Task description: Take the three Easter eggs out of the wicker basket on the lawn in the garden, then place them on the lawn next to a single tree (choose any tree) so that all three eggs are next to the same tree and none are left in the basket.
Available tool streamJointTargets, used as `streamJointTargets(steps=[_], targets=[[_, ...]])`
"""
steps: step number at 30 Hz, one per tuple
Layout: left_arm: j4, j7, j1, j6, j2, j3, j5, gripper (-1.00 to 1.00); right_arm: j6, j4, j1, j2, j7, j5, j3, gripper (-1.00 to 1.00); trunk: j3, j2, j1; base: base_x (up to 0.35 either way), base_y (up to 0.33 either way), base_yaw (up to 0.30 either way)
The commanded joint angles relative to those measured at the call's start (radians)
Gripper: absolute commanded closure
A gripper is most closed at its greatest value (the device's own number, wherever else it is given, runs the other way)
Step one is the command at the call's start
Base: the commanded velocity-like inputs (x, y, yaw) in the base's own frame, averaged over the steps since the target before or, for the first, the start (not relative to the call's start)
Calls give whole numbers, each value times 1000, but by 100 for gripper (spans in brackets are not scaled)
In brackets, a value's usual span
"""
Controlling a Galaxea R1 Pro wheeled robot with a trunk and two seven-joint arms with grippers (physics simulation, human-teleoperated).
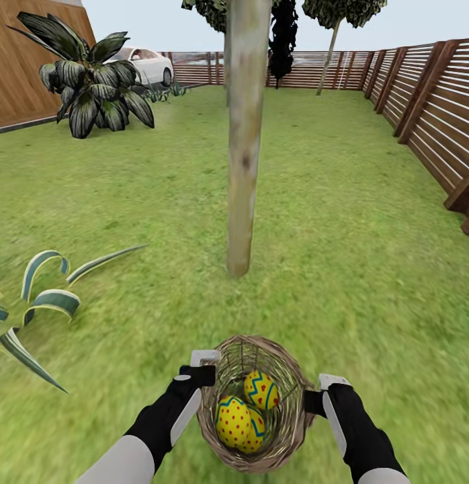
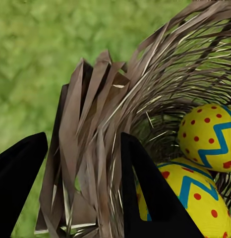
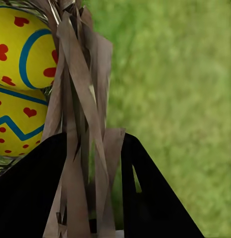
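Note:
The brown wicker basket (image 1: 283, 430) sits low in the head view, between my two arms. Three yellow Easter eggs lie inside it: one with blue zigzags (image 1: 261, 390), one with red dots (image 1: 232, 420), and a third (image 1: 257, 430) half hidden behind that one. My left gripper (image 1: 206, 376) is shut on the basket's left rim, and in its wrist view the gripper (image 2: 83, 148) straddles the woven wall (image 2: 95, 129) beside an egg (image 2: 209, 136). My right gripper (image 1: 314, 400) is shut on the right rim (image 3: 81, 89), its fingers (image 3: 93, 144) on either side. The pale tree (image 1: 244, 134) stands on the lawn (image 1: 355, 222) just beyond the basket.
A wooden slat fence (image 1: 429, 101) runs along the right side. A striped-leaf plant (image 1: 39, 296) spreads at the near left. A dark leafy palm (image 1: 93, 87), a wooden wall (image 1: 26, 60) and a white car (image 1: 150, 64) are at the far left. Open grass surrounds the trunk.

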Motion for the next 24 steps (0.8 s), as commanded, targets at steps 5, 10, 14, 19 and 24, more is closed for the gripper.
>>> streamJointTargets(steps=[5, 10, 14, 19, 24], targets=[[-2, 8, -1, 2, 1, -7, 16, 100, 3, -1, -1, 1, 3, -24, -2, 100, -1, 0, 0, 195, 0, 0], [-2, 8, -1, 2, 1, -7, 16, 100, 3, -1, -1, 1, 3, -24, -2, 100, -1, 0, 0, 311, 0, 0], [-2, 8, -1, 2, 1, -7, 16, 100, 3, -1, -1, 1, 3, -24, -2, 100, -1, 0, 0, 314, 0, 0], [-2, 8, -1, 2, 1, -7, 16, 100, 3, -1, -1, 1, 3, -24, -2, 100, -1, 0, 0, 313, 0, 0], [-2, 8, -1, 2, 1, -7, 16, 100, 3, -1, -1, 1, 3, -24, -2, 100, -1, 0, 0, 313, 0, 0]])
